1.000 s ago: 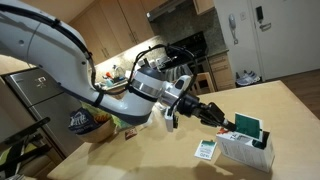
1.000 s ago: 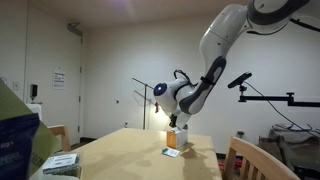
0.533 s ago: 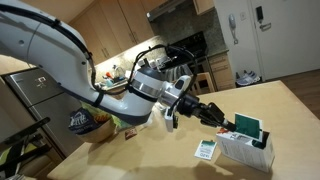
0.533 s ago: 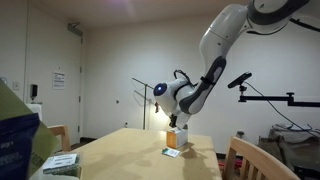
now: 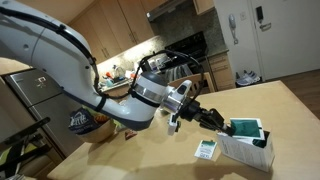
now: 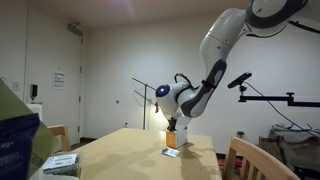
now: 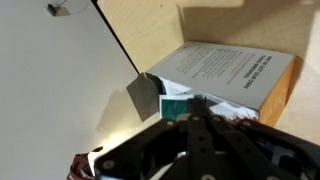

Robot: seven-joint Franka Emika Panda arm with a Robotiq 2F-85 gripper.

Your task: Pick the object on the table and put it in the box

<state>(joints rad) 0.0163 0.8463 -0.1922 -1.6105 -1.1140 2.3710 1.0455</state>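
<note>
The object, a dark teal packet (image 5: 243, 127) with a pale border, lies tilted over the top of the box (image 5: 245, 150), a white carton near the table's edge. My gripper (image 5: 222, 123) reaches in from the left, shut on the packet's near edge. In the wrist view the closed black fingers (image 7: 193, 100) cover part of the teal packet (image 7: 175, 106), with the printed white box (image 7: 225, 70) just beyond. From the other side, in an exterior view, the gripper (image 6: 172, 124) hangs right above the box (image 6: 176, 139); the packet is too small to make out there.
A mostly white packet with green print (image 5: 206, 150) lies on the wooden table (image 5: 150, 155) just left of the box. A dark snack bag (image 5: 85, 122) sits at the far left. A blue bag (image 6: 15, 140) and a chair back (image 6: 250, 160) frame the table.
The arm has moved slightly down toward the box. The teal packet has tipped from upright to lying flatter over the box top. The jaws stayed shut.
</note>
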